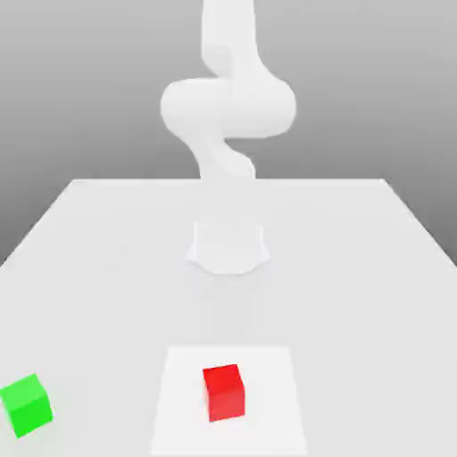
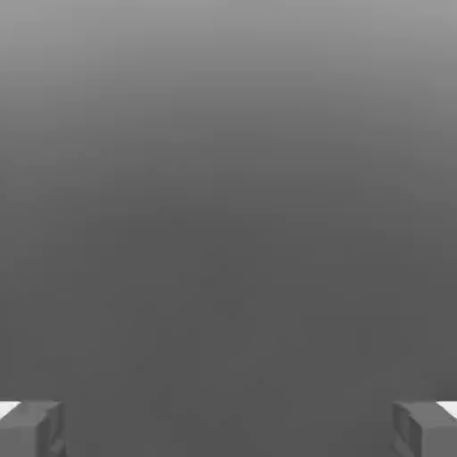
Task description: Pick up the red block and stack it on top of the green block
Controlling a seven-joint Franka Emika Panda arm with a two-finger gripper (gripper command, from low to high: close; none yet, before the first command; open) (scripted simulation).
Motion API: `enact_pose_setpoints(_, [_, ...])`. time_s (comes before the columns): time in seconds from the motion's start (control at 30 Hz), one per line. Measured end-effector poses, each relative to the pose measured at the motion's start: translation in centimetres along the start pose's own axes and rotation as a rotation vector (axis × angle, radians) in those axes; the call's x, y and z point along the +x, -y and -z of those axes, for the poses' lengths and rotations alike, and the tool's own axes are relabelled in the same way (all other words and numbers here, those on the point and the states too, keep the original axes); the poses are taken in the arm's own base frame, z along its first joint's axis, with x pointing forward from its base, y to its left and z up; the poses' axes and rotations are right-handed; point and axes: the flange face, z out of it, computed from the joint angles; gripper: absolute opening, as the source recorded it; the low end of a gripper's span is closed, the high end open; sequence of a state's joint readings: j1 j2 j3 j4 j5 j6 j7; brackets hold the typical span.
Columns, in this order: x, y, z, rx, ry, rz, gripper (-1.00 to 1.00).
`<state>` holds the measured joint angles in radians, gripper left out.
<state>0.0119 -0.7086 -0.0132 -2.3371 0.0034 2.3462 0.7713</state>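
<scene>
The red block [image 1: 223,391] stands on a paler square patch [image 1: 183,406] near the front of the white table [image 1: 357,268]. Far off at the exterior view's left, by the table's front corner, rests the green block [image 1: 27,404]. The two blocks are well apart. In the hand view my gripper [image 2: 228,430] is open: its two grey fingertips [image 2: 31,428] sit wide apart with nothing between them, against a plain grey backdrop. The arm [image 1: 228,107] rises from its base and leaves the exterior view at the top.
The arm's round white base [image 1: 228,245] sits on the middle of the table, behind the red block. The table's edges run along the exterior view's left and right.
</scene>
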Motion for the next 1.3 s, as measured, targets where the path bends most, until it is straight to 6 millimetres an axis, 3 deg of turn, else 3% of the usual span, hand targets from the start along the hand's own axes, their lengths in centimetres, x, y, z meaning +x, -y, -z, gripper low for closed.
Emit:
enact_pose_setpoints(0.17, [-1.8, -2.2, -11.4, -0.105, 0.133, 0.046, 0.0])
enact_pose_setpoints(0.37, [-6.3, -6.8, -23.0, -0.228, 0.286, 0.1, 0.0])
enact_pose_setpoints(0.53, [-11.5, -12.0, -30.6, -0.331, 0.412, 0.147, 0.0])
enact_pose_setpoints(0.67, [-16.2, -17.0, -35.2, -0.415, 0.511, 0.186, 0.0])
enact_pose_setpoints(0.73, [-18.2, -19.2, -37.0, -0.445, 0.546, 0.199, 0.0])
enact_pose_setpoints(0.9, [-21.1, -22.1, -41.1, -0.454, 0.557, 0.204, 0.0])
enact_pose_setpoints(0.93, [-21.4, -22.4, -41.6, -0.454, 0.557, 0.204, -1.0])
enact_pose_setpoints(1.13, [-21.6, -22.6, -41.8, -0.455, 0.558, 0.204, -1.0])
enact_pose_setpoints(1.3, [-19.6, -20.6, -38.8, -0.454, 0.558, 0.205, -1.0])
